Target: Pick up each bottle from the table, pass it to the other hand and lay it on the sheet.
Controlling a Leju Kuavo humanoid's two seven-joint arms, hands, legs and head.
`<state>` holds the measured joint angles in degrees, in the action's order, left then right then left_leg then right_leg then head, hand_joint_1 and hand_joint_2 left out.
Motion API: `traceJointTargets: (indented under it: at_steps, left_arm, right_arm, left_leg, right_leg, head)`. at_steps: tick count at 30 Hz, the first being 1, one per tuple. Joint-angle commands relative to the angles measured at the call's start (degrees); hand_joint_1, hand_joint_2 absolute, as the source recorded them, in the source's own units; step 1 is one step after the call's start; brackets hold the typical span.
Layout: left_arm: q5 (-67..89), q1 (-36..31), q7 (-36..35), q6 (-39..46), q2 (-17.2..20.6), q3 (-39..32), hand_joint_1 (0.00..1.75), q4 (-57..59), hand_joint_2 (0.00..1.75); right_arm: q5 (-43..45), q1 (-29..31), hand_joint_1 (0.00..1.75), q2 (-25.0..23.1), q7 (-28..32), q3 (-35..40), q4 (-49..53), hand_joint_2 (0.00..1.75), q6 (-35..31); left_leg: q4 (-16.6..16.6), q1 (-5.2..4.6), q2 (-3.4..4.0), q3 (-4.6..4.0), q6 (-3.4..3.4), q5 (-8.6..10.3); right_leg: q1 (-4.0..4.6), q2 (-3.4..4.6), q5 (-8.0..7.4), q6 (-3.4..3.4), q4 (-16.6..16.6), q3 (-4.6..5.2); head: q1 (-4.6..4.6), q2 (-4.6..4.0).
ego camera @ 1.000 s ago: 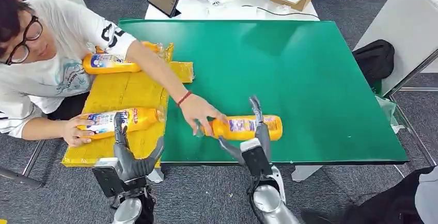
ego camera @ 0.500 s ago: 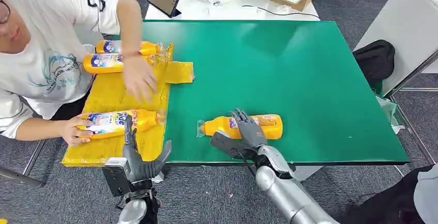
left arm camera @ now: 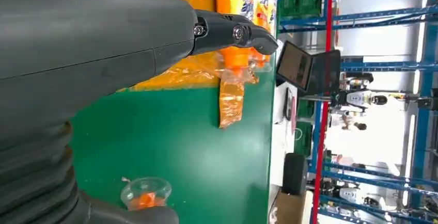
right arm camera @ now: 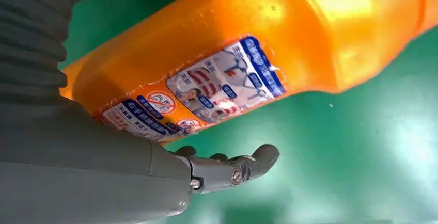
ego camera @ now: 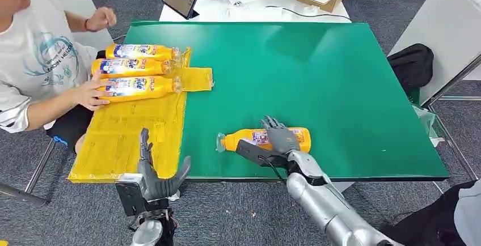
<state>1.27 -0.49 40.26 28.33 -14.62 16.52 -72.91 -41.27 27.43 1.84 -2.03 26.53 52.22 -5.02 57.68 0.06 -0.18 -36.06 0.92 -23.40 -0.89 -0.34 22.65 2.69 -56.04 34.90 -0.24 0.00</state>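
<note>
On the green table (ego camera: 340,87), near its front edge and well to the right of the yellow sheet (ego camera: 130,132), lies the orange detergent bottle (ego camera: 249,139) on its side, clear cap pointing toward the sheet. My right hand (ego camera: 279,139) is draped over its middle from the front edge, fingers across the label; from the wrist view my fingers show just below the body, not plainly pressed in, so I would call it a loose cupping and cannot tell that the grip is closed. My left hand (ego camera: 153,178) hovers beyond the table's front edge, below the sheet, fingers spread wide and holding nothing.

I judge the bottle full enough to be fairly heavy, with stiff walls but a glossy, rounded skin that could roll or slide. The flat labelled mid-body looks the best hold, near its balance; the neck is too thin. Three more bottles (ego camera: 136,67) lie at the sheet's far end, where a person's hand (ego camera: 91,96) touches the nearest one.
</note>
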Motion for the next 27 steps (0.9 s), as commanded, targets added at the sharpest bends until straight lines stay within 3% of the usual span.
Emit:
traceJointTargets:
  at_steps: [1,8,13,14,15,16,17,25,27]
  left_arm:
    - [-0.3,-2.2,-0.3,-0.7,-0.4,-0.8,0.00,5.8,1.75]
    - [-0.6,-4.6,-0.3,-2.0,-1.1,0.4,0.00,9.7,1.75]
    - [-0.8,-5.1,-0.3,-1.9,-1.3,0.9,0.00,10.6,1.75]
    - [-0.8,-5.1,-0.3,-2.1,-1.3,1.0,0.00,10.7,1.75]
    - [-1.1,-5.4,-0.3,-2.4,-1.2,1.3,0.00,11.2,1.75]
    - [-1.1,-5.6,-0.3,-2.4,-1.3,1.5,0.00,11.5,1.75]
    - [-1.3,-5.8,-0.3,-2.5,-1.4,1.6,0.00,12.0,1.75]
    - [-2.6,-5.7,-0.3,-1.4,-1.1,2.5,0.00,11.3,1.75]
    - [-2.7,-4.9,-0.3,-0.4,-0.9,2.2,0.00,9.5,1.75]
  right_arm:
    - [0.9,6.0,0.00,2.6,-3.6,3.8,-8.2,1.75,6.0]
    - [2.8,10.7,0.00,4.7,-6.6,6.4,-18.5,1.75,13.4]
    - [3.6,11.1,0.00,5.3,-6.4,6.8,-20.7,1.75,14.5]
    - [3.6,11.0,0.10,5.2,-6.4,6.9,-20.7,1.75,14.5]
    - [4.4,11.0,1.27,5.5,-6.4,7.0,-21.3,1.75,15.9]
    - [4.7,10.8,1.61,5.9,-6.4,7.2,-21.8,1.75,16.3]
    - [5.1,10.4,1.75,6.2,-6.2,7.0,-22.2,1.75,16.4]
    - [12.1,8.9,1.75,3.2,-1.4,2.9,-22.4,1.75,11.0]
    - [14.8,7.6,1.75,1.3,2.1,0.1,-19.7,1.75,6.1]
  left_leg:
    - [0.0,0.02,-0.01,0.25,-0.05,-0.09]
    - [-0.1,0.04,-0.16,0.31,-0.03,-0.05]
    - [-0.1,0.01,-0.25,0.38,0.02,0.02]
    - [-0.1,0.05,-0.28,0.49,0.00,0.00]
    - [-0.1,0.03,-0.26,0.47,0.01,0.00]
    - [-0.1,0.02,-0.19,0.44,0.02,0.02]
    - [-0.1,0.04,-0.26,0.57,0.00,-0.01]
    - [-0.1,0.08,-0.20,0.93,0.05,-0.05]
    - [-0.1,0.08,-0.14,0.99,0.04,-0.06]
  right_leg:
    - [0.03,-0.01,0.09,-0.09,0.0,-0.26]
    - [0.04,-0.14,0.08,-0.10,0.1,-0.37]
    - [0.01,-0.23,0.07,-0.05,0.1,-0.44]
    - [0.05,-0.25,0.09,-0.09,0.2,-0.59]
    - [0.03,-0.21,0.08,-0.07,0.2,-0.58]
    - [0.01,-0.15,0.05,-0.04,0.2,-0.55]
    - [0.05,-0.22,0.08,-0.09,0.2,-0.72]
    - [0.09,-0.17,0.07,-0.08,0.3,-1.02]
    - [0.09,-0.11,0.05,-0.08,0.3,-1.09]
  head:
    - [0.00,0.00]
    - [-0.02,-0.02]
    - [0.00,0.00]
    - [0.00,0.00]
    - [0.00,0.00]
    - [-0.02,0.00]
    - [0.00,0.00]
    - [0.00,0.00]
    - [0.00,0.00]
